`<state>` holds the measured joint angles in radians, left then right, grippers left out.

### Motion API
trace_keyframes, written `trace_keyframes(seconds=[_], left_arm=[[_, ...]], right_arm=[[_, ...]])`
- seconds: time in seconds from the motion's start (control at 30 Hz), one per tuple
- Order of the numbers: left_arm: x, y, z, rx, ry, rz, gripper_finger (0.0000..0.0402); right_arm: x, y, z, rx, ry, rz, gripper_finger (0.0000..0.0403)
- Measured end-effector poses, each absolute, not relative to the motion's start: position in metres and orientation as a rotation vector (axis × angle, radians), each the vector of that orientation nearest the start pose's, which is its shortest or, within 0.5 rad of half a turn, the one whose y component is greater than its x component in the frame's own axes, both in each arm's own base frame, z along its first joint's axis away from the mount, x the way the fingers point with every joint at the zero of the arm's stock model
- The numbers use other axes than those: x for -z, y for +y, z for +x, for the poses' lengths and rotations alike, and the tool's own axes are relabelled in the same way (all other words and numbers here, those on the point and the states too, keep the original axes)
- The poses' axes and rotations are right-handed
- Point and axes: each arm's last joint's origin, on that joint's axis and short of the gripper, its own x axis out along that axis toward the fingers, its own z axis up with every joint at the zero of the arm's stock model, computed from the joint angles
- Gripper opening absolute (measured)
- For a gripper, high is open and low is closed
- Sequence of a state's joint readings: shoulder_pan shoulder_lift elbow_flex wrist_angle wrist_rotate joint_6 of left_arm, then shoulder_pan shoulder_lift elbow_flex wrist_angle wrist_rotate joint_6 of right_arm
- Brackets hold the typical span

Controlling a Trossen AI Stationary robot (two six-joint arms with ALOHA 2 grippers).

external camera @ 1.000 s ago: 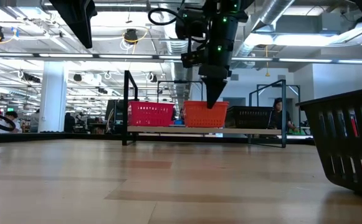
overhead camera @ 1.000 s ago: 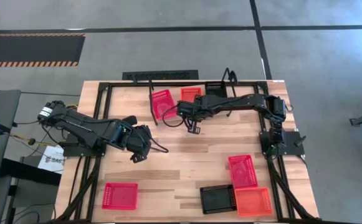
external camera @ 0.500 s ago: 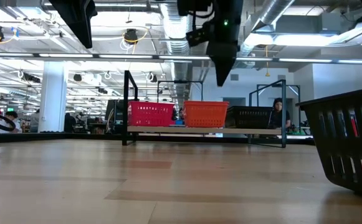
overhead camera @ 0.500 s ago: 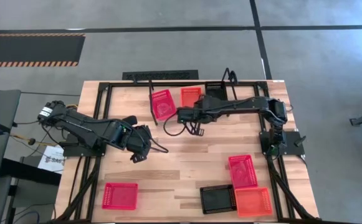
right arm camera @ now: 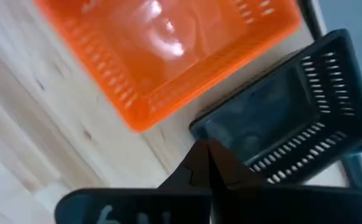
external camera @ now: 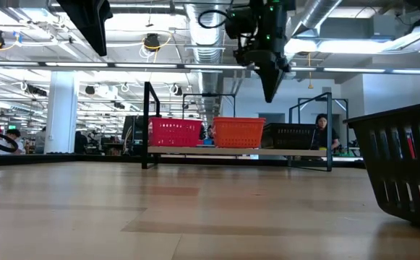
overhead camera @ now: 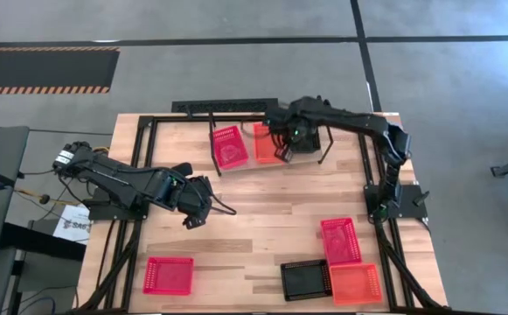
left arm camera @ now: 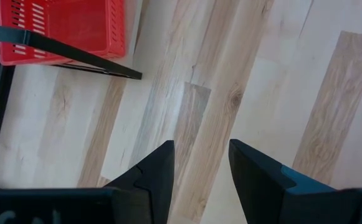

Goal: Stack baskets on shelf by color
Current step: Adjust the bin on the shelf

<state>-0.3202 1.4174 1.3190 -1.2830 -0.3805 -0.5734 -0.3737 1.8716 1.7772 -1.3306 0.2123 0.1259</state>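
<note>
The shelf point(external camera: 195, 150) stands at the table's far edge with three baskets side by side on its board: pinkish-red point(overhead camera: 229, 145), orange point(overhead camera: 267, 142) and black point(overhead camera: 306, 140). My right gripper point(overhead camera: 287, 149) point(external camera: 271, 90) hovers shut above the shelf, between the orange basket point(right arm camera: 168, 50) and the black one point(right arm camera: 293, 118), fingers pointing down. My left gripper point(overhead camera: 197, 212) point(left arm camera: 199, 162) waits open over bare wood at the table's left middle. Several more baskets rest flat on the table near its front edge.
Loose on the table are a pinkish-red basket point(overhead camera: 168, 275) at near left, another pinkish-red one point(overhead camera: 341, 239), a black one point(overhead camera: 304, 280) and an orange one point(overhead camera: 356, 283) at near right. Bare wood lies across the middle. A person point(external camera: 322, 126) sits in the room behind.
My right gripper has risen from just in front of the shelf, then swung toward the far edge and to the right, turning as it went. It now hangs over the shelf between the orange and black baskets. No basket has moved.
</note>
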Motion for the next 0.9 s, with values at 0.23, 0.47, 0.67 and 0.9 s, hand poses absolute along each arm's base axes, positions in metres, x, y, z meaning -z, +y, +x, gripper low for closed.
trace_keyframes(seconds=[0.23, 0.47, 0.67, 0.9], left_arm=[[-0.307, -0.068, 0.238, -0.414, 1.216, -0.022, 0.0141], [-0.307, -0.068, 0.238, -0.416, 1.215, -0.021, 0.0141], [-0.307, -0.067, 0.238, -0.416, 1.215, -0.02, 0.0141], [-0.307, -0.067, 0.238, -0.414, 1.215, -0.012, 0.0141]], right_arm=[[-0.299, -0.168, 0.319, 0.521, 1.372, 0.385, 0.0], [-0.272, -0.171, 0.311, 0.542, 1.443, 0.395, 0.0], [-0.244, -0.165, 0.31, 0.534, 1.485, 0.386, 0.0], [-0.234, -0.151, 0.314, 0.512, 1.506, 0.372, 0.0]])
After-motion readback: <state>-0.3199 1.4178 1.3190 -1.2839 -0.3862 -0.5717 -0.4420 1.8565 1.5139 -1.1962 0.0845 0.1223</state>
